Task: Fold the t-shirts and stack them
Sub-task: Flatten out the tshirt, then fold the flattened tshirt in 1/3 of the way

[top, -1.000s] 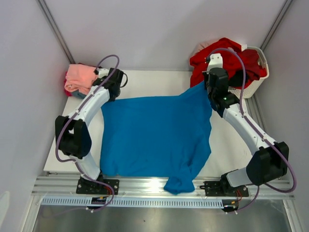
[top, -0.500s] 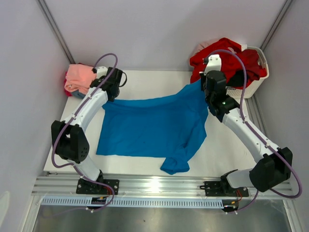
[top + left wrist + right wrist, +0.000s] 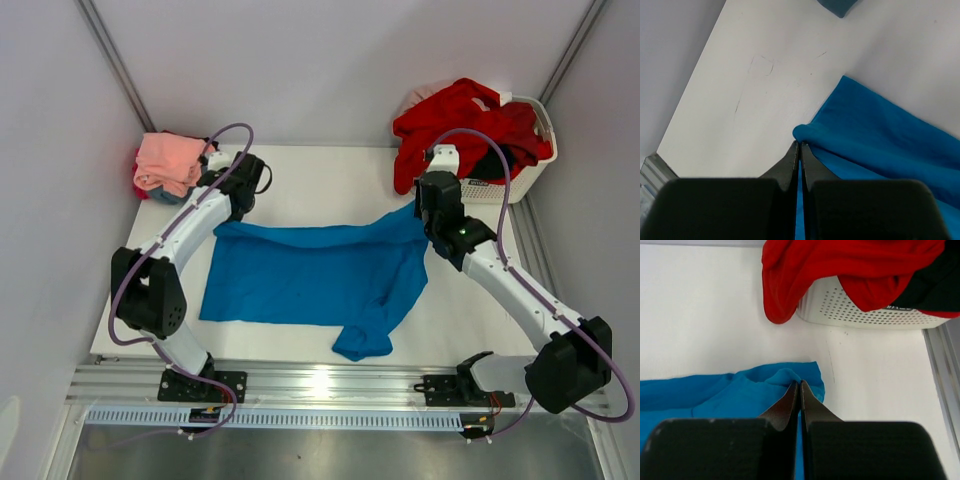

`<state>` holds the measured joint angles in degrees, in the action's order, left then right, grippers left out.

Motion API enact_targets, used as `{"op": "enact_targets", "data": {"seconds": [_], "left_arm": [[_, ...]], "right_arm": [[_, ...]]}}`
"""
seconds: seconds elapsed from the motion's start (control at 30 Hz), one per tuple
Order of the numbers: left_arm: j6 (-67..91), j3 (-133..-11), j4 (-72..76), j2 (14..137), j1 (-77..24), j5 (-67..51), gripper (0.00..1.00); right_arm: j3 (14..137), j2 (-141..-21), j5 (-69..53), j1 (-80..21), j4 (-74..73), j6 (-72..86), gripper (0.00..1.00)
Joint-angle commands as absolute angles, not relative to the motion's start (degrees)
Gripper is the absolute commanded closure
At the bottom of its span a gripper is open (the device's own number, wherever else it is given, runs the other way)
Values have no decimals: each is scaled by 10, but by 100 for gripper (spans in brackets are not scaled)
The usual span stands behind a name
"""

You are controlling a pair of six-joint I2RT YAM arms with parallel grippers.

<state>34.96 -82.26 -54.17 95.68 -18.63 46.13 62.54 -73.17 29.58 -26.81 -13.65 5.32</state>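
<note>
White table (image 3: 330,175), with our bright blue t-shirt (image 3: 300,275) spread across the middle and its near sleeve crumpled toward the front edge. A red t-shirt (image 3: 450,120) hangs over the white basket (image 3: 522,178) far right, and a salmon pink t-shirt (image 3: 165,160) sits folded far left. The left gripper (image 3: 800,145) and right gripper (image 3: 800,383) are each clamped on a far corner of the blue one, well above the table. We reckon this is the laying-flat step. Next we'd carry the held edge toward the front to fold the shirt over.

Robot lab cell: plain white walls (image 3: 330,70), aluminium mounting rail (image 3: 330,382)
</note>
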Motion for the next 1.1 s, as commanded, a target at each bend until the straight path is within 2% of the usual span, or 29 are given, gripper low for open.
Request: {"op": "enact_targets", "data": {"seconds": [0.0,0.27,0.53,0.9,1.07], "left_arm": [[387,-816,-557,953,-188,466,99],[432,-780,-570,914,-188,433,99],[504,-700,-562,844,-188,382,99],[570,-585,-531,826,-188,295,99],[591,-542,-519,804,-188,281,99]], "right_arm": [[625,-714,316,-272,-157,94,100],[624,-692,314,-299,-238,167,100],[572,-631,281,-316,-272,230,100],[419,-605,208,-321,-263,323,100],[387,-609,193,-321,-260,333,100]]}}
